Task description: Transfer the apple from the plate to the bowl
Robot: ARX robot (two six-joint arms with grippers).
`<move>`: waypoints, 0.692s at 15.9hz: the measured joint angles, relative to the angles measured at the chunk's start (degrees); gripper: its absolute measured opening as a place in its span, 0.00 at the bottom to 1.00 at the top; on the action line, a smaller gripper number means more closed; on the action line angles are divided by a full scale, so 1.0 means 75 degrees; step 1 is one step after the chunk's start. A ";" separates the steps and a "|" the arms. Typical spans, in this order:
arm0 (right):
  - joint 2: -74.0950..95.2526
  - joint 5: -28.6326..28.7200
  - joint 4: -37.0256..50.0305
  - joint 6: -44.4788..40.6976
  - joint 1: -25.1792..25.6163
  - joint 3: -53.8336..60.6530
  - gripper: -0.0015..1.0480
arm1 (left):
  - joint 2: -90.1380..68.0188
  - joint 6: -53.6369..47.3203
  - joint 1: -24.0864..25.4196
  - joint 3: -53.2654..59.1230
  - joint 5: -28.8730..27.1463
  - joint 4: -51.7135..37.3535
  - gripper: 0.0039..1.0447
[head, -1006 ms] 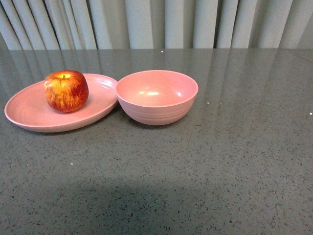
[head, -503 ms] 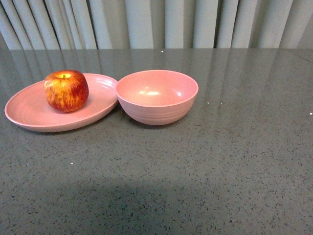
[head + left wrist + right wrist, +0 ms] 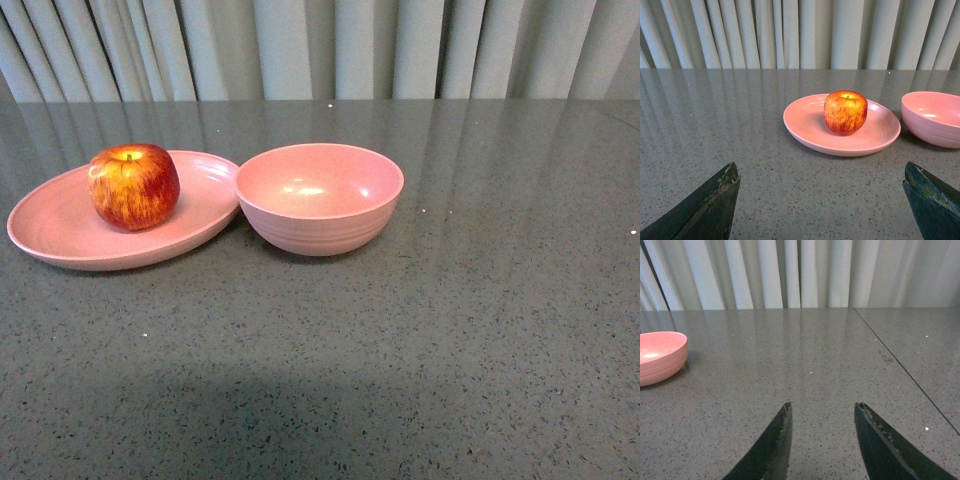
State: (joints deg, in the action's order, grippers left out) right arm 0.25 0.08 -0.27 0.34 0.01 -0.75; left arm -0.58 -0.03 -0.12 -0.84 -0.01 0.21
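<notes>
Nothing moved: round red-streaked apple (image 3: 133, 186) on shallow oval pink plate (image 3: 50, 228), deep pink bowl (image 3: 320, 205) beside; left tool (image 3: 820, 167), right tool (image 3: 823, 405) released, empty; off-centre pinch might roll it.

We note the left hand (image 3: 821, 167): two dark green, wedge-shaped fingers (image 3: 710, 210) with scuffed pale edges. The right hand (image 3: 823, 405) has matching dark tapered fingers with chipped edges.

no text, label, brand, number or sign can be read anywhere in the front view or either wrist view.
</notes>
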 joint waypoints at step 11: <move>0.0000 0.0000 0.0000 0.0003 0.0000 0.0000 0.94 | 0.0000 0.0000 0.0000 0.0000 0.0000 0.0000 0.94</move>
State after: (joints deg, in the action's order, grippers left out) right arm 0.25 0.08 -0.27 0.36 0.01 -0.75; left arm -0.58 -0.03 -0.12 -0.84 -0.01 0.21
